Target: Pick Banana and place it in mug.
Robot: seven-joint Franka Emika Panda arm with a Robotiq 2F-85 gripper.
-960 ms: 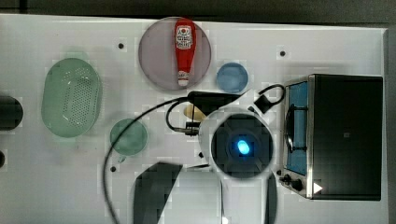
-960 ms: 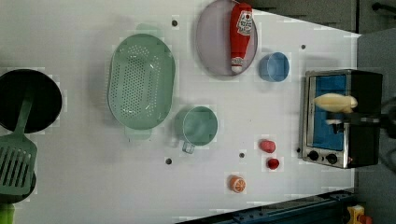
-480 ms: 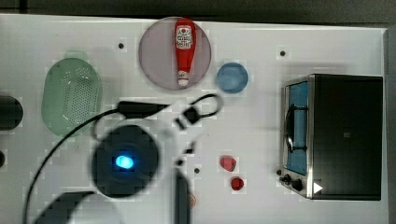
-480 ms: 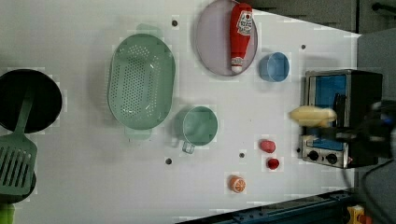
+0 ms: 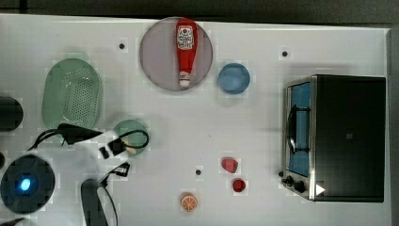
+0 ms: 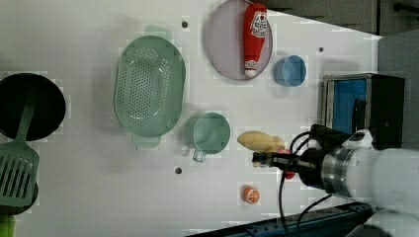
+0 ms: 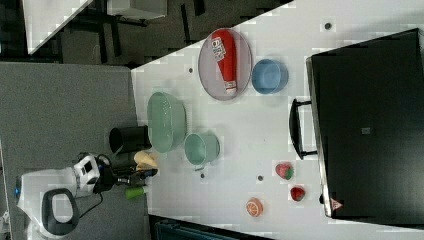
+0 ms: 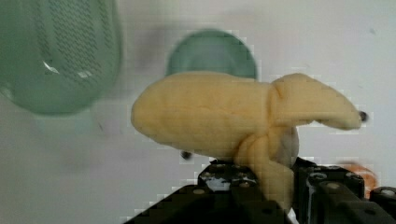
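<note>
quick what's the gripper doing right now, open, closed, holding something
Gripper: closed on the banana, carried above the table beside the mug.

Ketchup bottle (image 5: pixel 185 49) on plate (image 5: pixel 155 61), blue cup (image 5: pixel 233 78) beside, toaster oven (image 5: pixel 339 137) w/ door shut.

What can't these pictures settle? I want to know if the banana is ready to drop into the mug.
- Top view: arm and cables cover part of the mug; the banana barely peeks out.
- Wrist view: banana blocks part of the mug opening.
- Left view: banana appears beside the mug; its height above the table is unclear.
</note>
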